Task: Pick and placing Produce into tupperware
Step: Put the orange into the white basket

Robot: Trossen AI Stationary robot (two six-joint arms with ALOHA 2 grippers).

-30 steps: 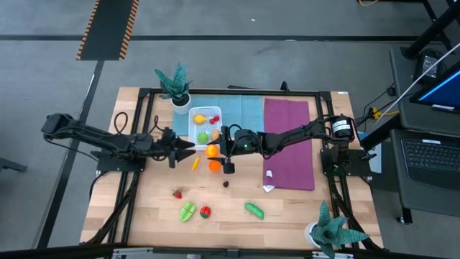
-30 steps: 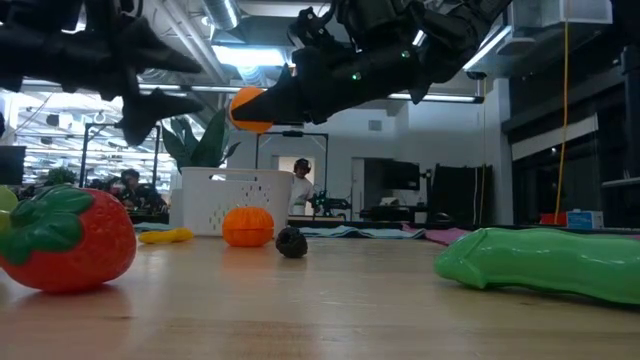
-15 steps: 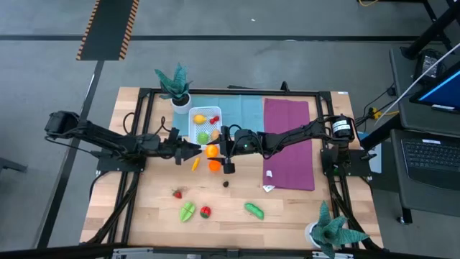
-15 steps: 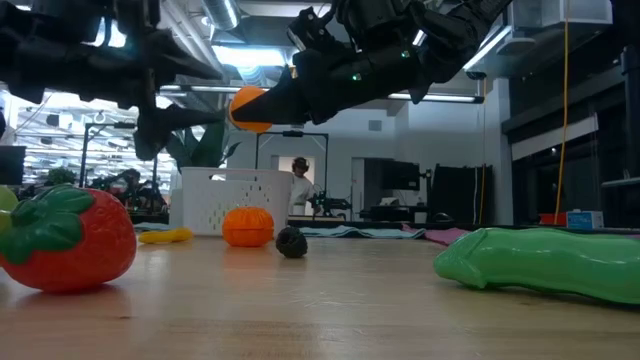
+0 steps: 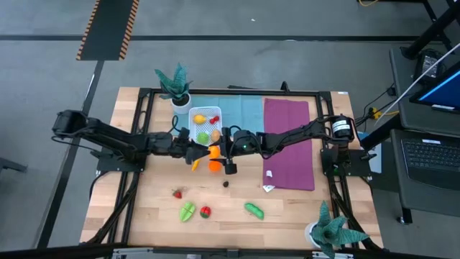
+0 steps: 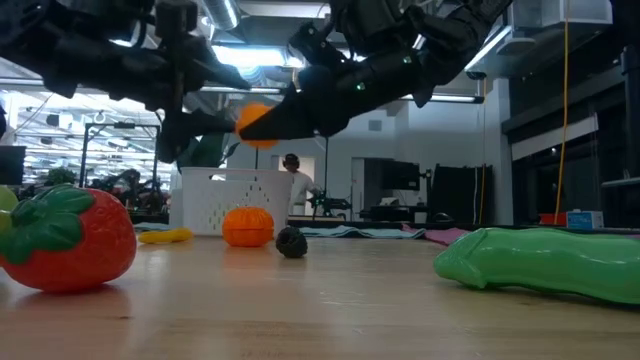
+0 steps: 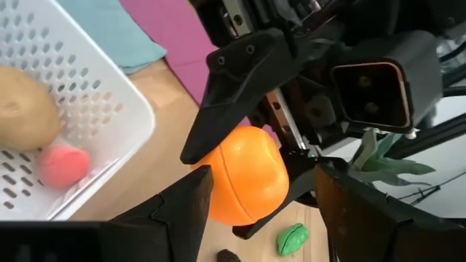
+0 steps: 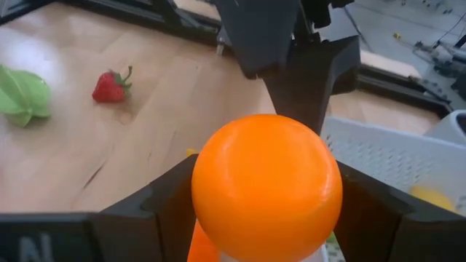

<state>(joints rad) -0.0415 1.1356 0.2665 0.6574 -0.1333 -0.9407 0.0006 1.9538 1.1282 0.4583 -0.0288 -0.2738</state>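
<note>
An orange toy fruit (image 5: 213, 151) hangs above the table's middle, with my right gripper (image 8: 266, 196) shut on it. My left gripper (image 7: 262, 175) comes from the table's left and is open, with one finger on each side of the same orange (image 7: 247, 175). The white tupperware (image 5: 205, 115) stands just beyond and holds several produce pieces. On the wood lie a second orange (image 5: 214, 165), a yellow piece (image 5: 195, 163), a dark piece (image 5: 226, 183), a strawberry (image 5: 177, 193), a green leaf (image 5: 187, 211), a red piece (image 5: 205, 211) and a green pod (image 5: 254, 209). My right gripper pinches the orange by two opposite sides (image 8: 204, 193) between its two fingers. The fingers come nearly level from the table's right. The orange is lifted clear of the table (image 6: 258, 125). My left gripper: one finger (image 7: 193, 200) stands close against the orange; I cannot tell whether it touches.
A purple cloth (image 5: 289, 144) lies at the far right of the middle, and a teal cloth at the far middle. Potted plants stand at the far left (image 5: 176, 85) and the near right corner (image 5: 332, 232). A black frame runs along the table's sides.
My left gripper has gone toward the table's right, up to the orange in my right gripper, and has rolled about its own line. Its fingers now stand around the orange. The orange and my right gripper have stayed in place.
</note>
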